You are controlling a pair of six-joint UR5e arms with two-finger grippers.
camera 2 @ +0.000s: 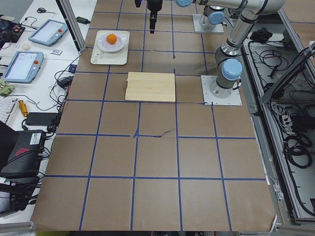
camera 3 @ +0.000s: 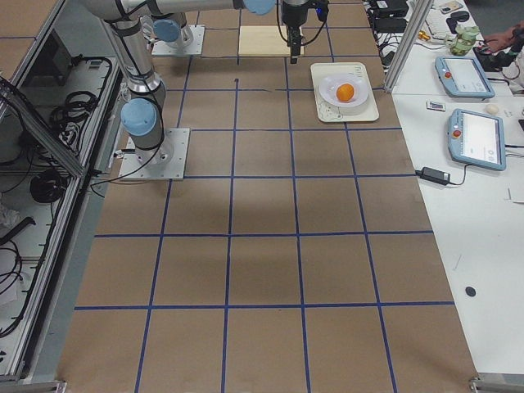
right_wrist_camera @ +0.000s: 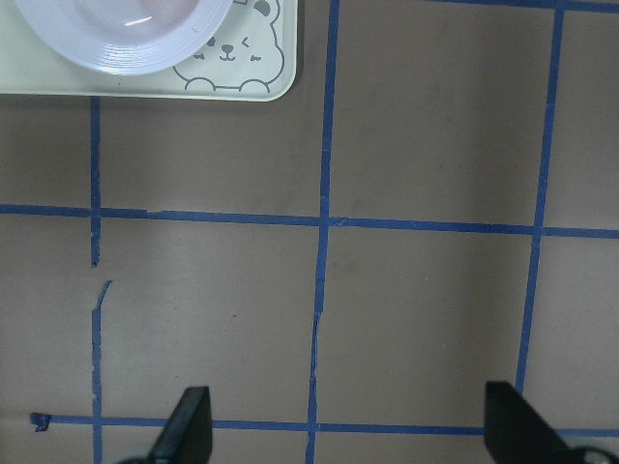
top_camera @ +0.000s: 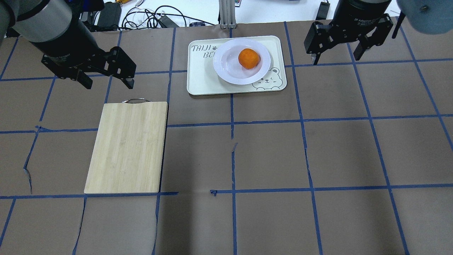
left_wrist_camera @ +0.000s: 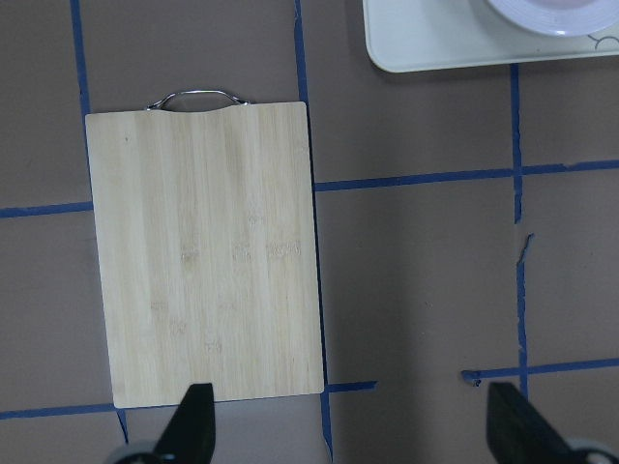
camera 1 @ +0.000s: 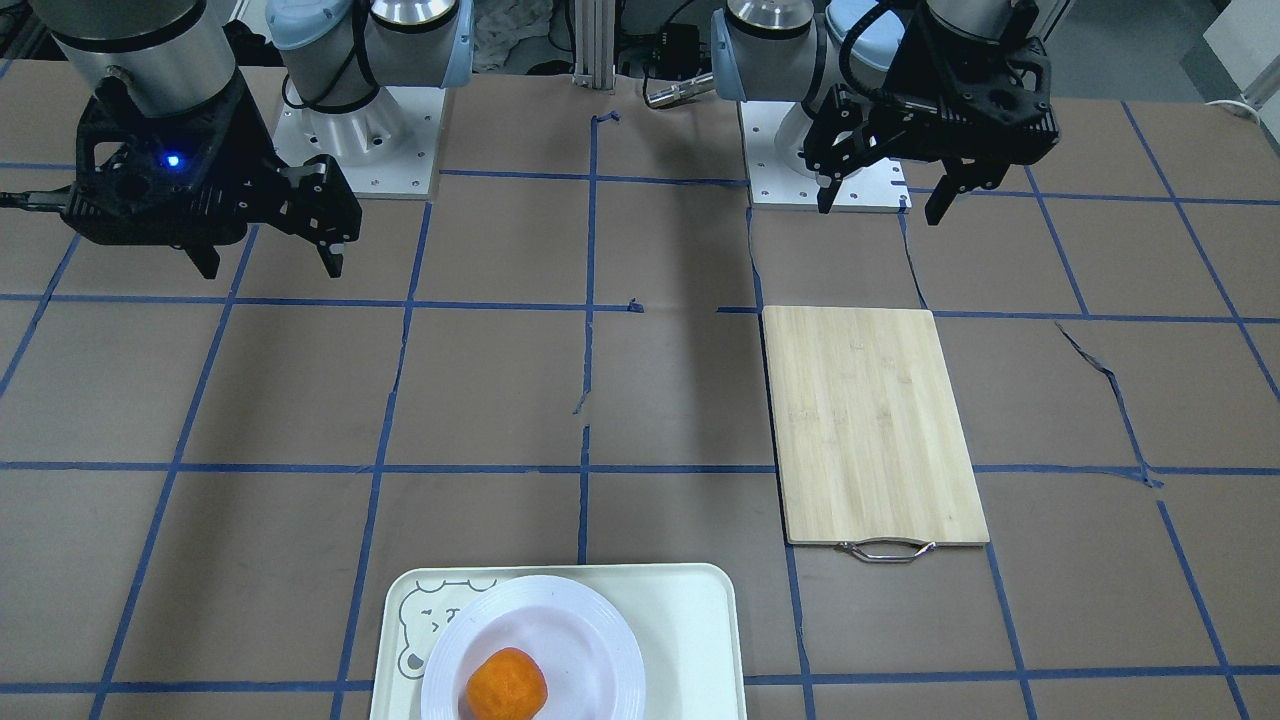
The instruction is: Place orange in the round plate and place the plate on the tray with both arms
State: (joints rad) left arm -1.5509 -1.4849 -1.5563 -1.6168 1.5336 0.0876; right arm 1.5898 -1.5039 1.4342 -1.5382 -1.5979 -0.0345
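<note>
A: Orange (top_camera: 249,58): location?
B: Inside round plate (top_camera: 226,67), which sits on tray (top_camera: 201,79) at counter (top_camera: 269,152) 12 o'clock.
A: Left gripper (top_camera: 108,85), right gripper (top_camera: 335,59)?
B: At 10 and 2 o'clock; both released, empty.

Left arm (top_camera: 49,24) and right arm (top_camera: 364,9), both held aloft and well apart, wrists turned downward. Left gripper (top_camera: 109,84): jaws spread wide, fingers pointing down, holding nothing. Right gripper (top_camera: 334,59): likewise spread and empty. Each wrist view shows two black fingertips (left_wrist_camera: 193,430) far apart at its lower edge.
</note>
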